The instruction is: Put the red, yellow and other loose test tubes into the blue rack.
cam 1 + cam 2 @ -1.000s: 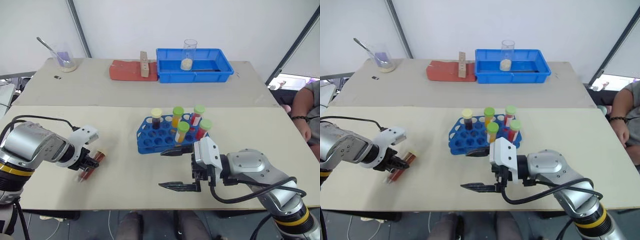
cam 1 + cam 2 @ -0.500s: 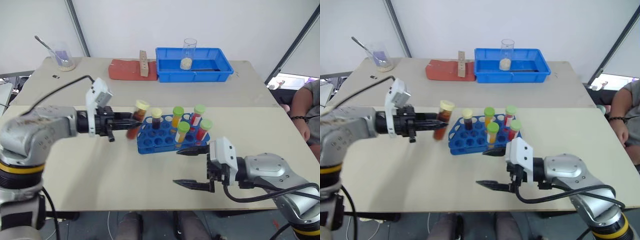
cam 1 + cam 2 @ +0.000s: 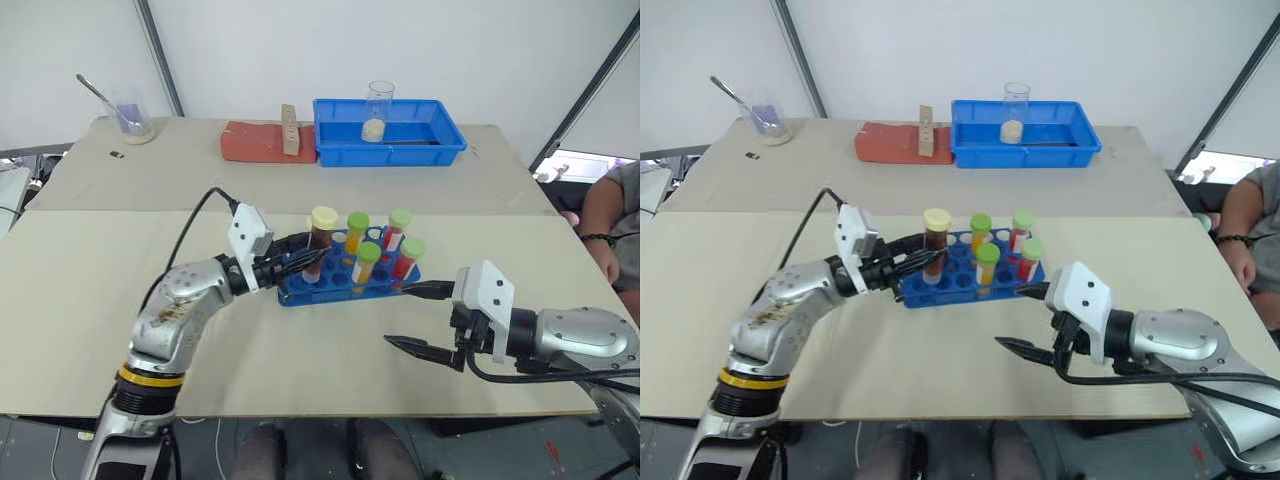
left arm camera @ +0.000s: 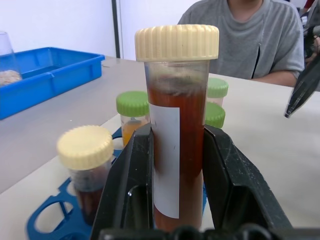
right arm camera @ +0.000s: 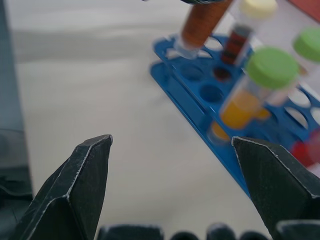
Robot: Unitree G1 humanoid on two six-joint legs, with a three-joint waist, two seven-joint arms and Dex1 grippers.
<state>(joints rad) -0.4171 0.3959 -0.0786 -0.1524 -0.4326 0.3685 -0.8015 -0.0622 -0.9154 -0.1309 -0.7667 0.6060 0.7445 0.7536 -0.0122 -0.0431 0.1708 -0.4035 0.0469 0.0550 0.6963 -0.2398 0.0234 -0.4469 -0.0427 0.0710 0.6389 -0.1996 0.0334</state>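
**Inspector A:** Item under inspection: the tube [image 3: 318,243] with the cream cap and dark red-brown fill. It stands near upright over the left end of the rack [image 3: 345,281], its foot just above the holes. I cannot confirm that it has entered one.

**Inspector B:** Held by?

**A:** The left gripper [image 4: 177,165], clamped on the tube's body, one finger on each side, as the left wrist view shows plainly. The arm reaches level across the table [image 3: 90,290] from the robot's left.

**B:** Rack contents?

**A:** Another cream-capped tube [image 4: 86,165] and four green-capped tubes, some orange, some red. Several holes at the front and left are free.

**B:** The right gripper [image 3: 420,320]?

**A:** Spread wide, holding nothing, hanging just off the rack's right end.

**B:** Step in hand?

**A:** Insertion, in my judgement. The next move calls for centring the tube's foot over a free hole, lowering it straight, then releasing. Risk noted: a tilted entry could catch the rim and shove the rack.
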